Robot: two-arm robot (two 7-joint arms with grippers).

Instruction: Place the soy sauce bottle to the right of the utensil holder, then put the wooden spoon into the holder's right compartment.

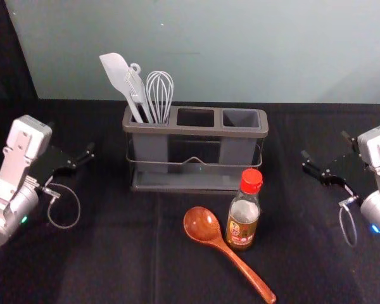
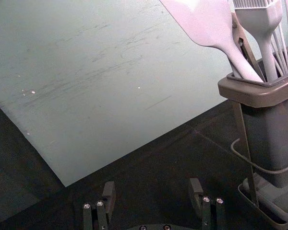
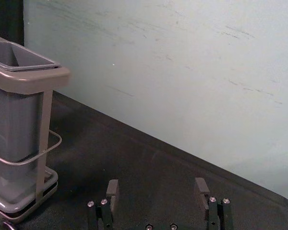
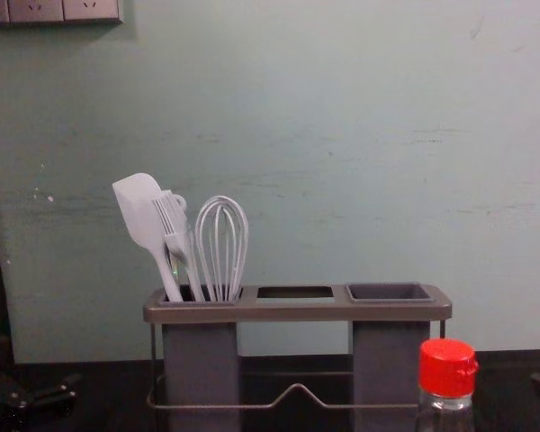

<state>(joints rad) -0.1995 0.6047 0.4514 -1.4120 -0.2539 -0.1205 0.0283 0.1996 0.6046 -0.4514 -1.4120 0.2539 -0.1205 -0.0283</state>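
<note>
Head view: left gripper [image 2: 152, 184] parked left, spread, empty. Utensil holder [image 1: 196, 132] mid-table; wooden spoon [image 1: 202, 223] lies in front, soy sauce bottle [image 1: 243, 219] upright just beside its bowl. Right gripper [image 3: 156, 183] off right, spread, empty. Looks like step one, bottle not placed; next, right arm likely reaches in, grips bottle, clears spoon. Spoon-bottle contact unclear; chest view crops bottle's base.

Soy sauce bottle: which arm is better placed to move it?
Probably the right: the right gripper is open, nearer to the bottle than the left gripper, and on the side of the utensil holder where the bottle must go.
</note>
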